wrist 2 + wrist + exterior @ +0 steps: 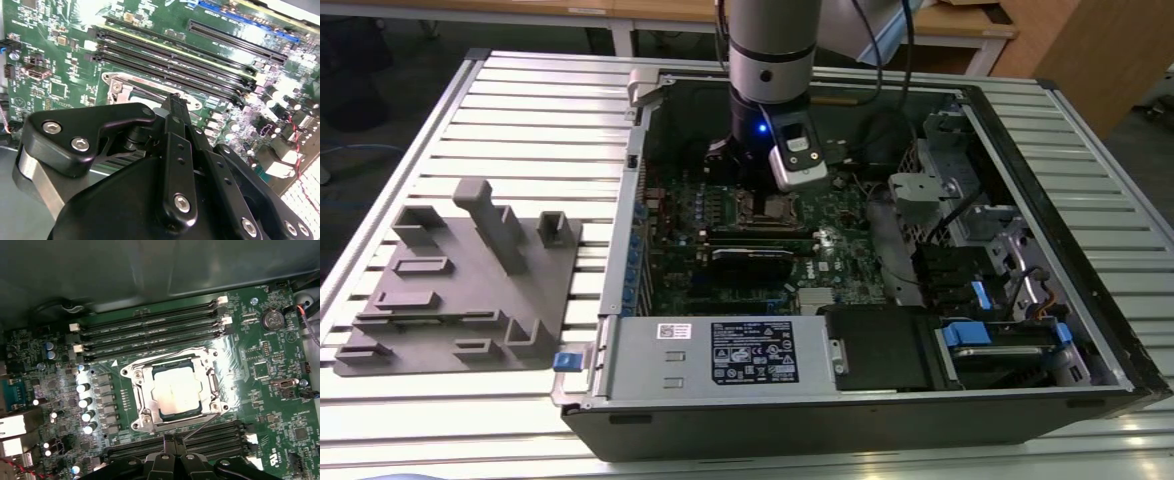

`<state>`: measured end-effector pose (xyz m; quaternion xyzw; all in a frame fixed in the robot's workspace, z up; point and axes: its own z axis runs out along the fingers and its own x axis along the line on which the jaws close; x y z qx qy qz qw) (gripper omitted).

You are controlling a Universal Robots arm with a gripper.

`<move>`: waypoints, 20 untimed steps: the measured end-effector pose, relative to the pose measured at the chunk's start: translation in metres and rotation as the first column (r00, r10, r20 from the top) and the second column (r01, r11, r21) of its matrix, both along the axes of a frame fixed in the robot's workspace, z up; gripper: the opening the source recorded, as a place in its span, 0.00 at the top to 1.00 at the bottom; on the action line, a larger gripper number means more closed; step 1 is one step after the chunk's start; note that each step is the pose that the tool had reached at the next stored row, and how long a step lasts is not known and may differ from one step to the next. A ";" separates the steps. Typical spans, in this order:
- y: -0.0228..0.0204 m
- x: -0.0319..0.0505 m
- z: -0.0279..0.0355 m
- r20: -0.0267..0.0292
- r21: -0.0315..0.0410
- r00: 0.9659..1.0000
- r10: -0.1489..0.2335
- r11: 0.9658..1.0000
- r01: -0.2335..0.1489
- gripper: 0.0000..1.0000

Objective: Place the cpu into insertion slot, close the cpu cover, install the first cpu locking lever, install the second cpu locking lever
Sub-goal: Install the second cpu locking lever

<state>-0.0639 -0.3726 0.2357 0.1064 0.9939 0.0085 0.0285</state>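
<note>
In the first wrist view the cpu (176,390) lies flat in the insertion slot (131,372), its silver-grey top showing. The silvery cpu cover (143,399) lies down around it as a frame. One thin wire locking lever (202,426) slants away from the socket's corner, and its free end meets my gripper (173,439), whose fingers are pressed together. I cannot tell whether the wire is pinched. In the second wrist view the gripper (172,100) hides much of the socket (119,86). In the exterior view the gripper (750,172) hangs low just behind the socket (769,208).
Long memory slots (150,330) flank the socket on two sides. A black card (754,255) stands in front of it. The power supply (720,355), drive bays (987,340) and case walls (640,160) hem the board in. A grey fixture tray (460,280) lies at the exterior view's left.
</note>
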 end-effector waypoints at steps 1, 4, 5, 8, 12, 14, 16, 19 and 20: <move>-0.0001 -0.0013 -0.0001 0.000 0.000 1.000 0.000 1.000 0.000 0.89; -0.0001 -0.0055 -0.0006 0.000 0.000 1.000 0.000 1.000 0.000 0.89; -0.0001 -0.0058 -0.0006 0.000 0.000 1.000 0.000 1.000 0.000 0.89; -0.0002 -0.0066 -0.0009 0.000 0.000 1.000 0.000 1.000 0.000 0.89; -0.0001 -0.0069 -0.0023 0.000 0.000 1.000 0.000 1.000 0.000 0.89; -0.0002 -0.0069 -0.0025 0.000 0.000 1.000 0.000 1.000 0.000 0.89; -0.0001 -0.0069 -0.0027 0.000 0.000 1.000 0.000 1.000 0.000 0.89; -0.0001 -0.0069 -0.0029 0.000 0.000 1.000 0.000 1.000 0.000 0.89; -0.0001 -0.0069 -0.0033 0.001 0.000 1.000 0.000 1.000 0.000 0.89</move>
